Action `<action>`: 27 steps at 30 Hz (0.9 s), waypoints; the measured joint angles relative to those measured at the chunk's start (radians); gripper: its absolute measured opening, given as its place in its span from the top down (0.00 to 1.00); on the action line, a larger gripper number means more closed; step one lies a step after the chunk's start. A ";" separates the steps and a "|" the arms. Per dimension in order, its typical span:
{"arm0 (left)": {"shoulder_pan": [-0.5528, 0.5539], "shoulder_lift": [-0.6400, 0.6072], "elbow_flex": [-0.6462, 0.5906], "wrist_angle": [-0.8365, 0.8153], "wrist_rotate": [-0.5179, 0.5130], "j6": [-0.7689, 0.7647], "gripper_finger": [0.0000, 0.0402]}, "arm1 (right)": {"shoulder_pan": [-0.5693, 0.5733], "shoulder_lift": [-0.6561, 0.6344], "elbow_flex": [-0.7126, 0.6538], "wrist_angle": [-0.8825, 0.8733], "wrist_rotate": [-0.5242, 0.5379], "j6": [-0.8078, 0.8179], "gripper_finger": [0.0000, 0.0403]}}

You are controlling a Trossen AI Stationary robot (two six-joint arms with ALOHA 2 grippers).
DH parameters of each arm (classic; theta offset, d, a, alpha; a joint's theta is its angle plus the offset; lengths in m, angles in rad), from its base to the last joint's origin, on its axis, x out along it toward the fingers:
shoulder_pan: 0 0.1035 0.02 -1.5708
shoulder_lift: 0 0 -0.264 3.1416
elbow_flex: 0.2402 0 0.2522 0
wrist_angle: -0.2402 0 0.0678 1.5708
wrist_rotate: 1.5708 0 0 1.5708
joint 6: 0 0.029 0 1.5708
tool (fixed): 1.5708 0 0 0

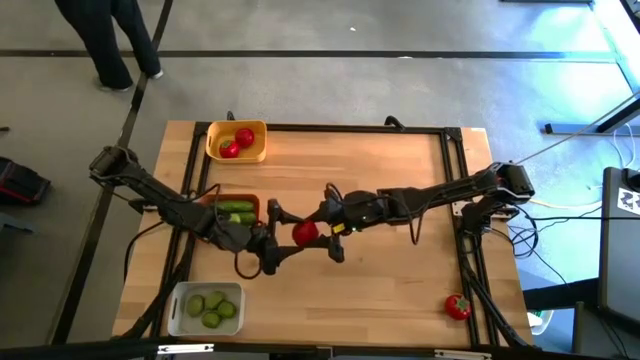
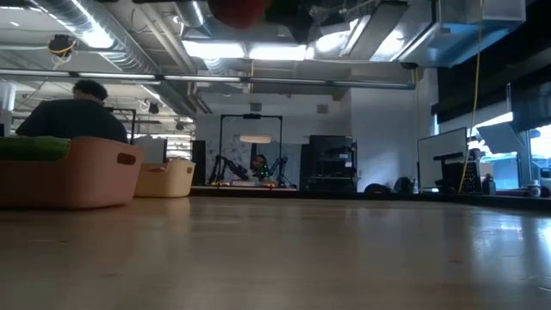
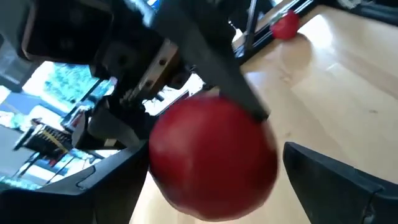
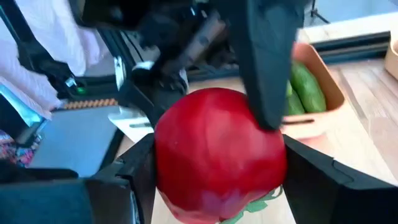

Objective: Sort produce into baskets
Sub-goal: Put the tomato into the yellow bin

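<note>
A red tomato (image 1: pixel 304 232) hangs above the table's middle, with both arms meeting at it. My right gripper (image 4: pixel 217 186) reaches in from the right and is shut on it. My left gripper (image 3: pixel 211 193) comes from the left and is open, one finger on each side of the same tomato (image 3: pixel 211 162); I cannot tell whether either finger touches it. The low view shows the tomato (image 2: pixel 241 9) only at the top edge. The yellow basket (image 1: pixel 262 150) holds two tomatoes, the orange basket (image 1: pixel 252 199) cucumbers, and the white basket (image 1: pixel 180 300) limes. My right gripper pinches the tomato by two opposite sides (image 4: pixel 165 162) between its two fingers. The fingers come nearly level from the table's right side. The tomato is lifted clear of the table, its green stem end (image 4: pixel 252 205) turned downward.
Another tomato (image 1: pixel 458 306) lies near the table's near right corner. The three baskets stand along the left half of the table. Bare wood lies on both sides of the right arm. A person stands beyond the far left corner (image 1: pixel 110 40).
</note>
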 joint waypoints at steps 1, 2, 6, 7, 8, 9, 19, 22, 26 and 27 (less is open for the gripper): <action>0.001 0.001 0.000 0.005 -0.006 0.002 0.10 | 0.000 0.000 0.000 0.014 -0.004 0.003 0.38; 0.001 0.003 0.000 0.009 -0.008 0.005 0.10 | 0.000 0.000 0.000 0.023 -0.006 0.006 0.38; -0.004 0.003 0.000 0.062 -0.007 0.031 0.10 | 0.000 0.000 0.000 0.055 -0.010 0.025 0.38; -0.004 0.003 0.000 0.069 -0.007 0.037 0.10 | 0.000 0.000 0.001 0.058 -0.010 0.025 0.38; -0.005 0.004 0.000 0.079 -0.005 0.035 0.10 | 0.000 0.000 0.001 0.059 -0.010 0.026 0.38; -0.006 0.004 0.000 0.087 -0.004 0.026 0.10 | 0.000 0.000 0.001 0.059 -0.010 0.026 0.38; -0.011 0.004 0.000 0.106 -0.003 -0.026 0.17 | 0.000 -0.001 0.001 0.055 -0.015 0.010 0.38; -0.011 0.004 0.000 0.106 -0.004 -0.048 0.26 | 0.000 -0.001 0.001 0.056 -0.017 0.008 0.35; -0.011 0.003 0.000 0.105 -0.004 -0.056 0.32 | 0.000 -0.001 0.001 0.055 -0.008 0.022 0.30; -0.011 0.003 0.000 0.105 -0.004 -0.058 0.32 | 0.000 -0.001 0.001 0.053 -0.006 0.021 0.28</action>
